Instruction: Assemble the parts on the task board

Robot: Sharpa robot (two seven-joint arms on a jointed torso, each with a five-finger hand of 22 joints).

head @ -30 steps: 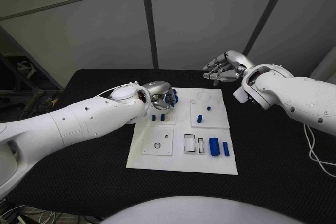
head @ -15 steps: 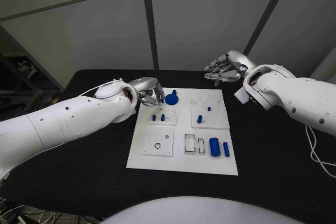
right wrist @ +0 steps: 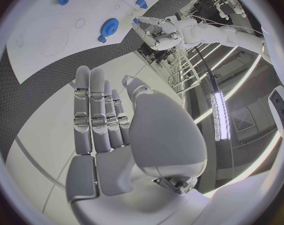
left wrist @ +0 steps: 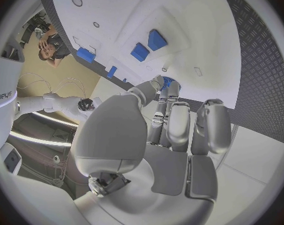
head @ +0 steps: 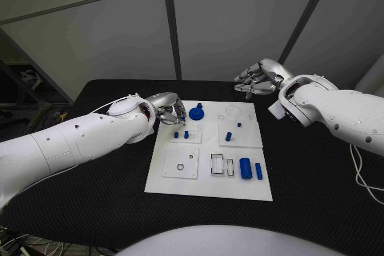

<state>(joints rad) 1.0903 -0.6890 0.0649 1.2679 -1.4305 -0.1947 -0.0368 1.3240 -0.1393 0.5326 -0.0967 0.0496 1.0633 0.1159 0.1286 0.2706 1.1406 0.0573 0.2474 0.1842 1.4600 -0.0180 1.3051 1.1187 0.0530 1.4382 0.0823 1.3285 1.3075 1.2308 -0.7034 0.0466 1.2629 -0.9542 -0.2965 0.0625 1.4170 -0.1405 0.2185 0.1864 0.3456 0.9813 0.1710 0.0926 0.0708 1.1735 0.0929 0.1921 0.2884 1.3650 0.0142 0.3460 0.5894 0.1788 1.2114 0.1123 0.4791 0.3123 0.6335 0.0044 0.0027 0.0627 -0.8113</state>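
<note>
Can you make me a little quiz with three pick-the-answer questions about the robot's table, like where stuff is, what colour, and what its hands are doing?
1. Where does the blue gear sit?
A. At the task board's far end, by the left robot hand
B. On the black table, off the board
C. In the right robot hand

2. What colour are the small parts on the board?
A. Red
B. Blue
C. Green

3. What is the right robot hand doing?
A. Pressing the board
B. Holding a part
C. Hanging over the table's far edge with nothing in it

Answers: 1 A, the gear lies on the white plate beside the left fingers. 2 B, every piece is blue. 3 C, its curled fingers carry nothing.
</note>
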